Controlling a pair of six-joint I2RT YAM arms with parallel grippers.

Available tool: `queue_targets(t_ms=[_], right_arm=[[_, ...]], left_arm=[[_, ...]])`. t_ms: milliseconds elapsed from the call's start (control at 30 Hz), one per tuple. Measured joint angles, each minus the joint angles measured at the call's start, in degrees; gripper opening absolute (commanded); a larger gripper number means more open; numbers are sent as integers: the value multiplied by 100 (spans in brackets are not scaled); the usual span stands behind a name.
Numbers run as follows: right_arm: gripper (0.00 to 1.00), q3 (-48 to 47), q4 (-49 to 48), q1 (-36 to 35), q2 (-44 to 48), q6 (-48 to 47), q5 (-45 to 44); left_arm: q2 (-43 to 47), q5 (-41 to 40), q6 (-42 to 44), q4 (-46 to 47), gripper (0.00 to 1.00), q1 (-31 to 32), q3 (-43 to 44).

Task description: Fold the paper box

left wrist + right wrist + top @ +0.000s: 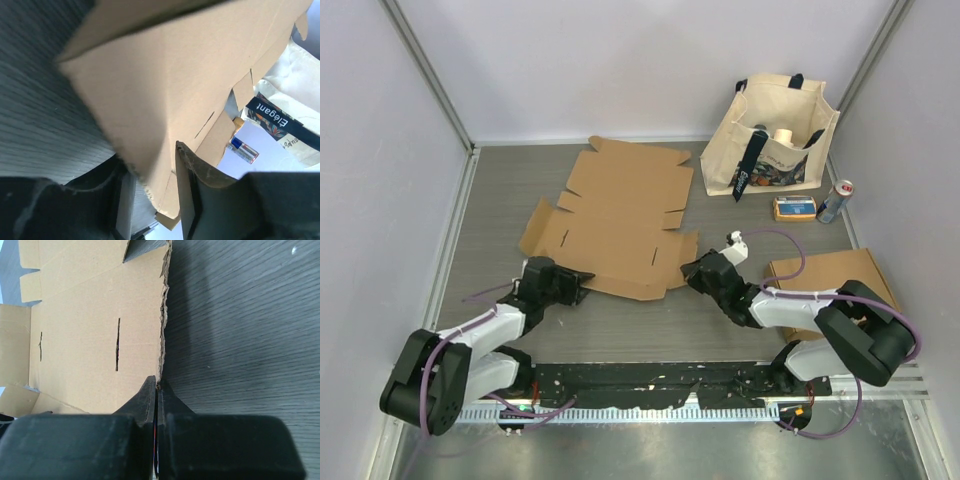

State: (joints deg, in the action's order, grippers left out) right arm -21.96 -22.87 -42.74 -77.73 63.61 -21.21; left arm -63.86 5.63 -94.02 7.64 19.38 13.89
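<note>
The paper box lies as a flat brown cardboard blank on the dark table, its flaps spread out. My left gripper is at its front left edge. In the left wrist view the jaws stand apart around a raised flap of the box, with a gap still showing on the left side. My right gripper is at the front right corner. In the right wrist view it is shut on the torn edge of the box.
A cream tote bag stands at the back right, with a drinks can and a small orange box in front of it. Another cardboard piece lies by the right arm. Walls close in on three sides.
</note>
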Motion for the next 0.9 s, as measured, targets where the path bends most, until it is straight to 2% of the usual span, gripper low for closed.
queue_targets(t_ms=[33, 133, 167, 200, 233, 300, 333, 367, 467, 567, 667, 800, 900], right_arm=[[1, 13, -4, -9, -9, -2, 13], [3, 35, -116, -55, -57, -52, 118], [7, 46, -190, -92, -66, -74, 170], [14, 52, -247, -127, -66, -101, 236], [29, 70, -369, -175, -66, -219, 374], [45, 66, -409, -221, -50, -448, 741], [59, -4, -223, -249, -13, -745, 1014], [64, -79, -17, -258, 44, -951, 1187], [70, -815, 1360, -280, 481, -1937, 1759], [73, -1971, 2677, -286, 1058, -2918, 2227], [77, -3187, 3600, -286, 1554, -3814, 2660], [77, -4419, 4105, -286, 1847, -4894, 3073], [75, -5156, 4127, -286, 1576, -5626, 3405]], left_arm=[[-4, -13, 39, 63, 32, 0, 0], [127, -162, 286, 136, 14, 0, -15], [282, -304, 490, 87, 1, 0, -17], [437, -387, 623, 39, 0, 0, -20], [669, -501, 822, -83, 0, 0, -7], [1235, -745, 1360, -616, 0, 0, 129], [1554, -848, 1637, -979, 0, 0, 273], [1888, -960, 1963, -1421, 0, 0, 487], [2911, -1174, 2924, -2645, 1, 0, 1377], [3805, -1228, 3797, -3602, 0, 0, 2347], [4301, -1180, 4592, -4317, 0, 0, 3316], [4028, -756, 5534, -4946, 0, 0, 4413], [3477, -284, 6284, -5464, 0, 0, 5147]])
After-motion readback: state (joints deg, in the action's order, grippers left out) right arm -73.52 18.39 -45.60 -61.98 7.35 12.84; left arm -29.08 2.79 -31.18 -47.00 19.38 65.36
